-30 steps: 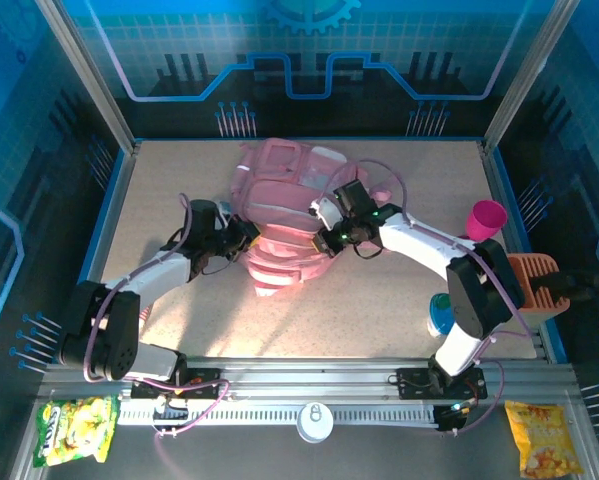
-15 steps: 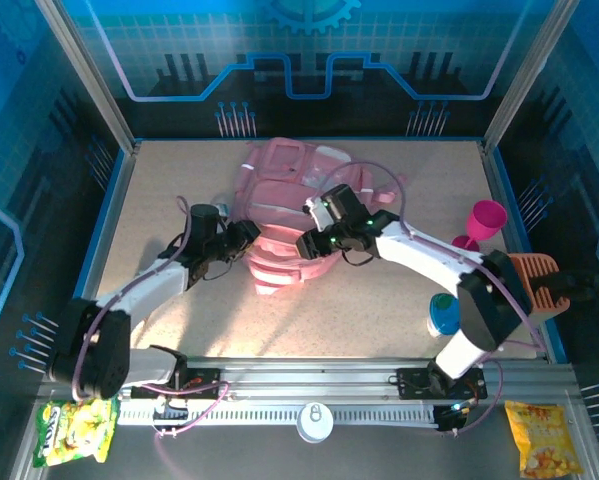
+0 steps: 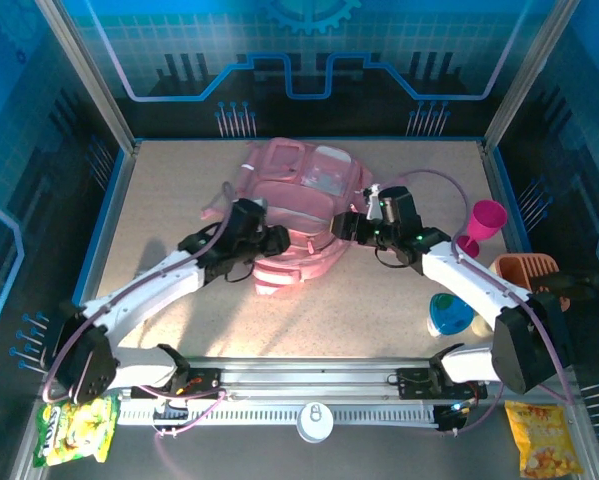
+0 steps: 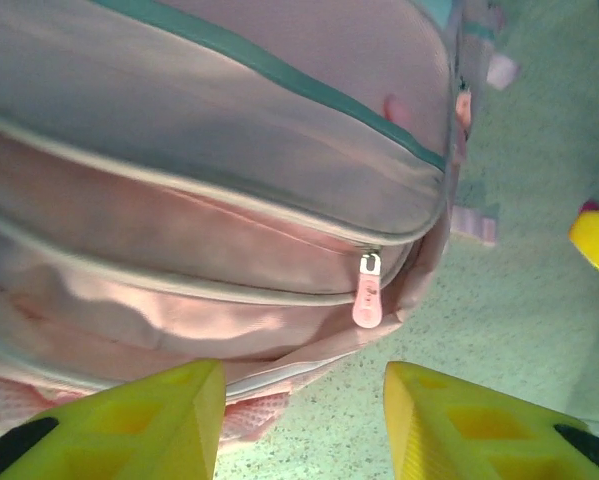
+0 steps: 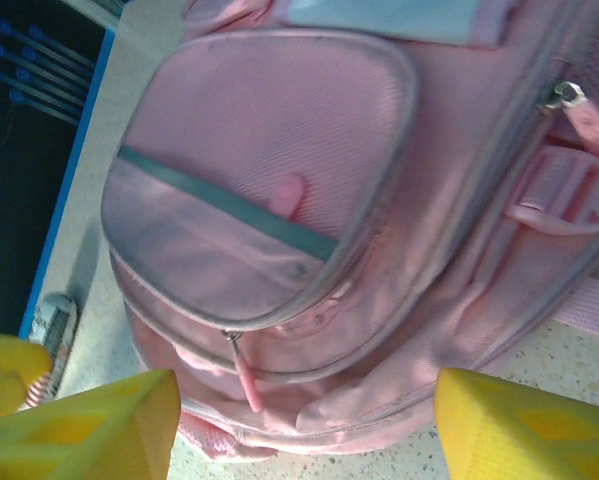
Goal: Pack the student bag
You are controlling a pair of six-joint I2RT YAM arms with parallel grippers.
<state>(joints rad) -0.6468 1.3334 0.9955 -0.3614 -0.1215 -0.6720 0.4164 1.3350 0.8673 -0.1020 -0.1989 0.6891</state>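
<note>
The student bag [image 3: 297,205] is a soft pink backpack lying flat in the middle of the table, with its zip pockets facing up. My left gripper [image 3: 271,241] is at the bag's near left edge. In the left wrist view the left gripper [image 4: 304,425] is open, with bare table and the bag's hem between its yellow fingers [image 4: 139,420]; a pink zip pull [image 4: 367,300] hangs just ahead. My right gripper [image 3: 347,228] is at the bag's right side. In the right wrist view the right gripper [image 5: 304,430] stands wide open before the bag [image 5: 279,190], holding nothing, with another zip pull [image 5: 247,385] in front.
A magenta goblet [image 3: 484,222] stands at the right, with an orange holder [image 3: 527,275] and a blue round dish [image 3: 449,315] nearer the front. Two yellow snack bags [image 3: 74,428] [image 3: 542,435] and a white disc [image 3: 315,420] lie on the front rail.
Both grippers have opened and let go of the bag. The left gripper slid right along the bag's near edge; the right gripper drew back to the right. The bag has settled flatter.
</note>
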